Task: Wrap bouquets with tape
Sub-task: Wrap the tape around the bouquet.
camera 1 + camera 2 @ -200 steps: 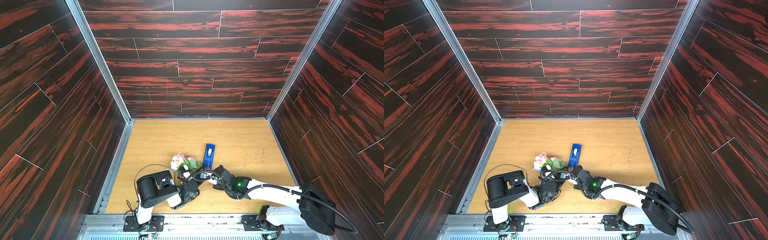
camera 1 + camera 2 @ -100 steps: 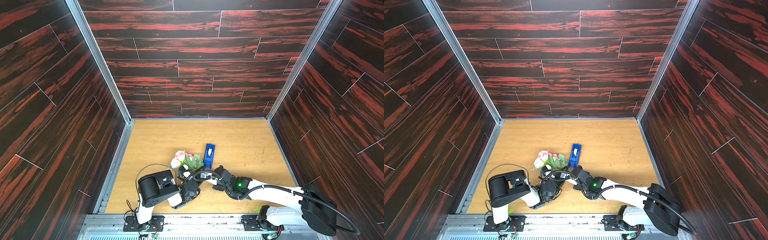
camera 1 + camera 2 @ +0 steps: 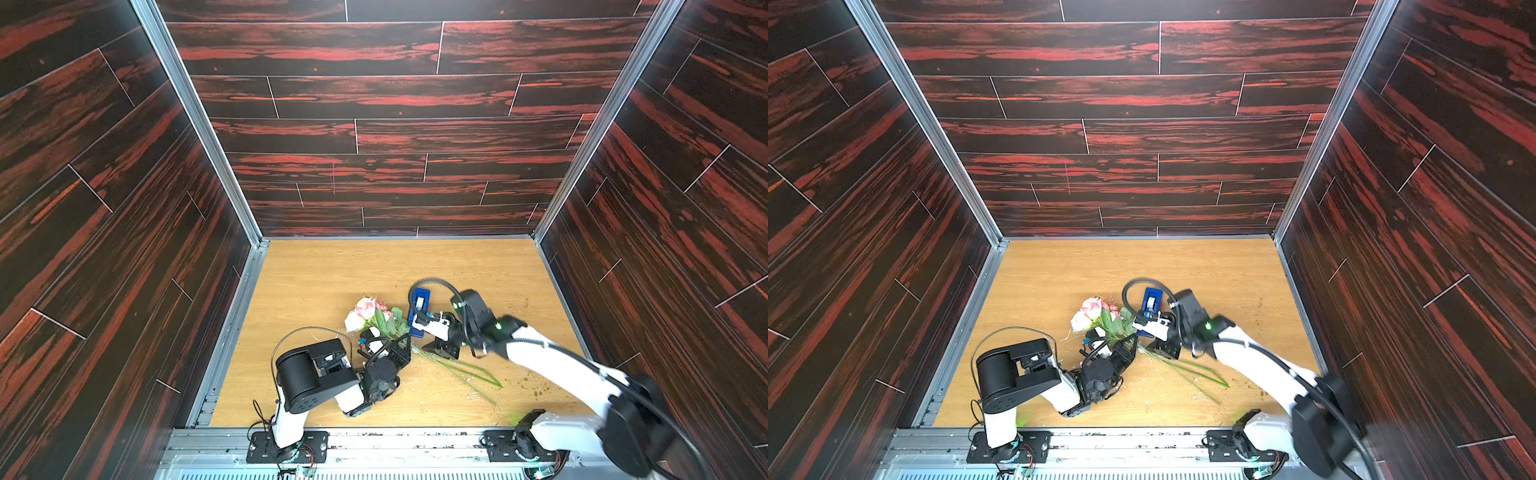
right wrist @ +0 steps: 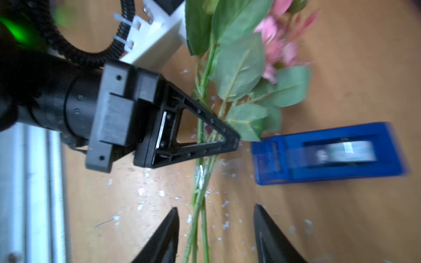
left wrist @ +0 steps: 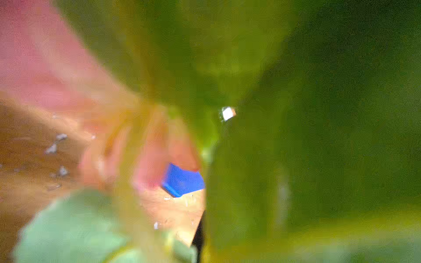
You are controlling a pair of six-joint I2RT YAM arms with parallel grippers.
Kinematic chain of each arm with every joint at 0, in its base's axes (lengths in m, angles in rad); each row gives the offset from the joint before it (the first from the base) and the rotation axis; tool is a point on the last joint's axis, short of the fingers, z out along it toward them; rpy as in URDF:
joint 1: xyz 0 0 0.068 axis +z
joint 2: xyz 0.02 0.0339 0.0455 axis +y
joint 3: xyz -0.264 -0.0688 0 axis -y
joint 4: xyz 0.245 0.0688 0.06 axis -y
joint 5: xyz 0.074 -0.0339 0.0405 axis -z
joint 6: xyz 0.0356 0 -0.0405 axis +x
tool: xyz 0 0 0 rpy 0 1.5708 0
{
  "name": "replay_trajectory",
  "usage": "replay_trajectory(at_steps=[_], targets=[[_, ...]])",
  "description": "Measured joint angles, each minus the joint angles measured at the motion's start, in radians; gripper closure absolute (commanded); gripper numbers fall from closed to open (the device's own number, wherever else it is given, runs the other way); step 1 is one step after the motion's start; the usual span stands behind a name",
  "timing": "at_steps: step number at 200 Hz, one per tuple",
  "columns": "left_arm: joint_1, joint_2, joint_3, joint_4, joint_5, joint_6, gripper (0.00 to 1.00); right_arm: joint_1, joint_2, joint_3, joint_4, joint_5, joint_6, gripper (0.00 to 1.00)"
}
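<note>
Left claw (image 3: 400, 345) is clamped on bouquet (image 3: 374, 316) stems at lower centre; right claw (image 4: 215, 207) is held open, stems seen between its fingers.

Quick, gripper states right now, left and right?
Left gripper: shut on the bouquet stems.
Right gripper: open, stems between its jaws, not gripped.

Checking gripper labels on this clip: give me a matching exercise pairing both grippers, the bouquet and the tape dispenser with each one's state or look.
Things:
1. left gripper
2. right gripper
3. bouquet
4. tape dispenser

States:
a. blue, standing free on the table
b. open, fingers either side of the stems
c. pink and white blooms, green leaves
d. shut on the stems

Pairs: 1-d; 2-b; 3-c; 4-a
</note>
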Motion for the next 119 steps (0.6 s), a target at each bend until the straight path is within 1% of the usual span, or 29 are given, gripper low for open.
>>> replay_trajectory(at_steps=[26,70,82,93,108,119], targets=[[0.001,-0.018,0.000,0.000,0.008,0.022,1.00,-0.041,0.089,0.027,-0.068,-0.105,-0.035,0.52],[0.003,-0.025,0.000,-0.006,0.017,0.045,1.00,-0.042,0.148,0.028,-0.122,-0.185,-0.070,0.56],[0.002,-0.025,0.000,-0.010,0.021,0.048,1.00,-0.044,0.162,0.029,-0.121,-0.191,-0.075,0.59],[0.002,-0.026,0.000,-0.012,0.023,0.051,1.00,-0.045,0.174,0.029,-0.116,-0.190,-0.076,0.67],[0.001,-0.028,0.000,-0.012,0.024,0.053,1.00,-0.047,0.182,0.029,-0.102,-0.180,-0.074,0.74],[0.001,-0.032,0.000,-0.011,0.023,0.054,1.00,-0.047,0.182,0.027,-0.087,-0.171,-0.077,0.77]])
